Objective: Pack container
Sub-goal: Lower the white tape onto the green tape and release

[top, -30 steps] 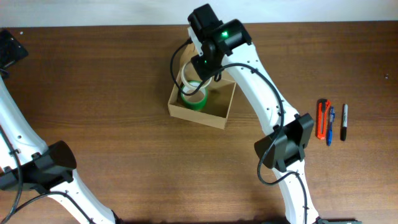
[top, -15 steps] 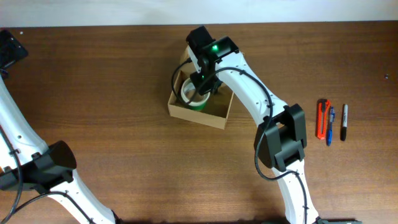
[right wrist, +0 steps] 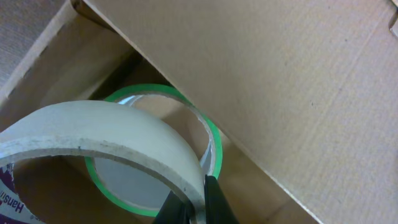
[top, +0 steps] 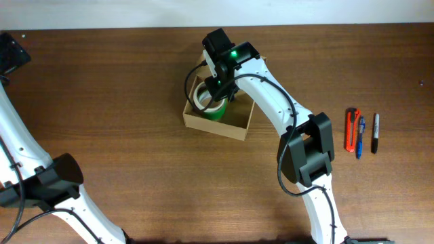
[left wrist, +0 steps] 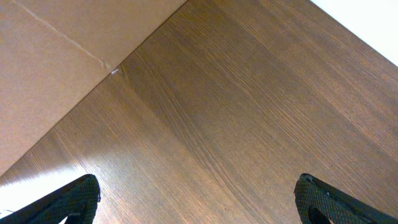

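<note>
Orange utility knife (top: 350,129), blue pen (top: 360,136), black marker (top: 375,133) — side by side on wooden table (top: 122,81).

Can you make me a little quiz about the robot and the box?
1. True or false: the green tape roll lies on the table outside the box.
2. Which arm holds the white tape roll? A) left B) right C) neither
3. Fill in: the pens and the orange cutter lie on the table beside the ___ arm.

Key
1. False. It lies inside the box.
2. B. The right gripper is shut on the white roll's rim over the box; the left gripper is open over bare table.
3. Right.
</note>
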### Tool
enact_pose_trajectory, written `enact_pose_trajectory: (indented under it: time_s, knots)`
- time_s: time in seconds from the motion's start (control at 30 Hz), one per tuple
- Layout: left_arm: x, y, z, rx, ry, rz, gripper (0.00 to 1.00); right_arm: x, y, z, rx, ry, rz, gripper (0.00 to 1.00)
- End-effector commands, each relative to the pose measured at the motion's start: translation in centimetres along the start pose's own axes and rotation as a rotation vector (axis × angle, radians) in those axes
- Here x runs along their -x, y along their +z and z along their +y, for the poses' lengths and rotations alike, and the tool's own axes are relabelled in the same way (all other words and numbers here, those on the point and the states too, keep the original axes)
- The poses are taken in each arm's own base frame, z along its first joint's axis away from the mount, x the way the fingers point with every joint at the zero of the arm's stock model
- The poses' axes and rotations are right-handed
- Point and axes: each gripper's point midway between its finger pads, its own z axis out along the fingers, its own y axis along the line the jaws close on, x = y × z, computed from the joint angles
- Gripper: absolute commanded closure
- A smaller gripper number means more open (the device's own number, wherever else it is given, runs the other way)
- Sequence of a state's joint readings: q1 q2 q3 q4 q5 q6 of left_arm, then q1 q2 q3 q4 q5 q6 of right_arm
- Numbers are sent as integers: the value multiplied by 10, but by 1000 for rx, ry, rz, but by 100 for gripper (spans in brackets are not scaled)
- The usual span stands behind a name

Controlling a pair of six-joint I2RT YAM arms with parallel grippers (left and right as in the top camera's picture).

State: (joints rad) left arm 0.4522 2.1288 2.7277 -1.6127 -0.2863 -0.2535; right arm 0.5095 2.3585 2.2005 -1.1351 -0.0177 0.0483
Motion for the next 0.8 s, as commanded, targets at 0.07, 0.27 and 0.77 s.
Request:
enact_pose_trajectory:
  time_s: [0.07, 0.27, 0.77]
  knots:
    - [0, -5, 2, -7, 4, -6, 0, -7, 22, 2, 10, 12, 39, 97]
    - [0, -5, 1, -7, 4, -6, 0, -10, 32, 1, 10, 13, 58, 88]
    - [0, -5, 2, -7, 4, -6, 0, 29, -106, -17, -131, -26, -141, 54]
